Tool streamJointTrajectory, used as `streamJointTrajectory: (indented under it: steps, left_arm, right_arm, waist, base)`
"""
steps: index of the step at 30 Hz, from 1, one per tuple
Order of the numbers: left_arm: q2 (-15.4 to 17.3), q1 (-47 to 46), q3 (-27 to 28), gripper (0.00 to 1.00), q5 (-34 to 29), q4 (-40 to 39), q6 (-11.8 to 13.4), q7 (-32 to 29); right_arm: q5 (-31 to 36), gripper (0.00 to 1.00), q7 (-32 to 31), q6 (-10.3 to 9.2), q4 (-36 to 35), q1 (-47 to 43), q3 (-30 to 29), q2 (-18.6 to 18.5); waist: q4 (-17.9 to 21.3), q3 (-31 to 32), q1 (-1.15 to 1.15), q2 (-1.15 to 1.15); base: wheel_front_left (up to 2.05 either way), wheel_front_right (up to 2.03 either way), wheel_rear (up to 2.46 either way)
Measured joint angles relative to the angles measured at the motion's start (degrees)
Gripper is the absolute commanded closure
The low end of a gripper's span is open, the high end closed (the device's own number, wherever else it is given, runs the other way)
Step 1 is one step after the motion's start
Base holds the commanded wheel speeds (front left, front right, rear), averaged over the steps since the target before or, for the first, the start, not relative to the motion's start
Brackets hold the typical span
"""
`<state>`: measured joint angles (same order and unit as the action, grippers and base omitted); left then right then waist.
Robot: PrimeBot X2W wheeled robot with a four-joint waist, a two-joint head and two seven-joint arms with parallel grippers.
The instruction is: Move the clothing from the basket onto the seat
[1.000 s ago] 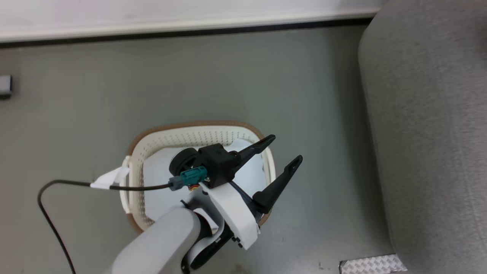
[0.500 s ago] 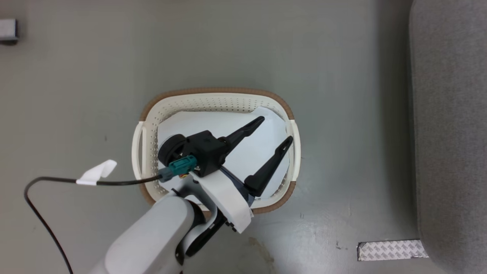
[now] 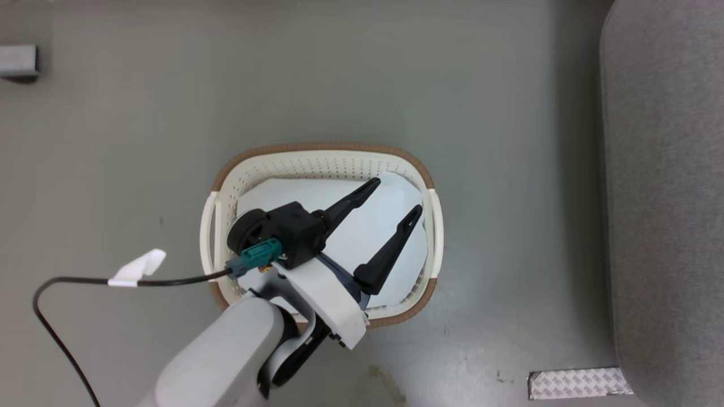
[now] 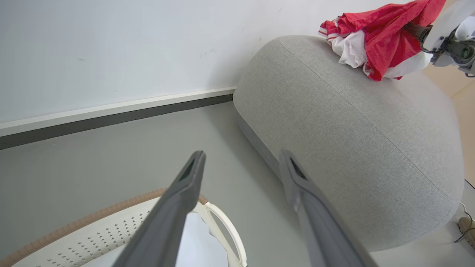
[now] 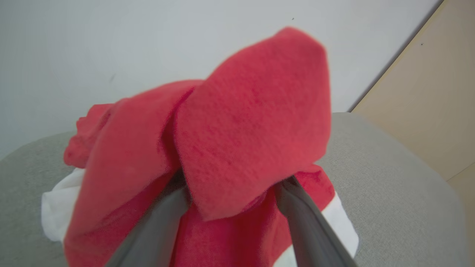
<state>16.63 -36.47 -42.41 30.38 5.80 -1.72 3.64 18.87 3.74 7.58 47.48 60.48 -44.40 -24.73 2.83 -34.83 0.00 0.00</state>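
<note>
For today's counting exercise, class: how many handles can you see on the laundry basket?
2, both in the head view: the left handle and the right handle on the basket's sides. The left arm hides some rim.

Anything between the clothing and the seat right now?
Nothing visible. The clothing already lies bunched on top of the seat, touching it in the left wrist view. The right hand is in the fabric, its fingers spread, with a red flap draped over their tips.
</note>
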Motion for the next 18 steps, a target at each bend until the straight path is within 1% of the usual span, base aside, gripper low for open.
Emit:
streamJointTrajectory:
  steps: [3, 8, 12, 18]
  left_arm:
    - [-0.19, 0.52, 0.27, 0.00, 0.62, 0.79, 0.02, 1.01]
    - [-0.32, 2.41, 0.78, 0.00, 2.15, 2.16, 0.25, 2.21]
    - [-0.34, 4.42, 1.08, 0.00, 3.12, 3.04, 0.62, 3.58]
    - [-0.05, 8.66, 1.22, 0.00, 5.06, 3.77, 1.25, 4.72]
  right_arm:
    - [-0.63, 0.00, 2.22, 0.00, -0.60, -3.10, 3.15, 1.30]
    - [-4.22, 0.00, 4.49, 0.00, -3.56, -11.05, 9.53, 4.50]
    - [-7.39, 0.00, 4.59, 0.00, -9.53, -18.90, 13.91, 6.42]
    - [-12.51, 0.00, 2.42, 0.00, -21.91, -30.25, 20.12, 9.55]
  waist:
    - [0.49, 1.83, 0.00, 0.00]
    - [1.40, 6.00, 0.00, 0.00]
    - [2.09, 10.10, -0.01, 0.00]
    - [3.05, 16.60, -0.01, 0.00]
  base:
    - [0.00, 0.00, 0.00]
    - [0.00, 0.00, 0.00]
    - [0.00, 0.00, 0.00]
    - [0.00, 0.00, 0.00]
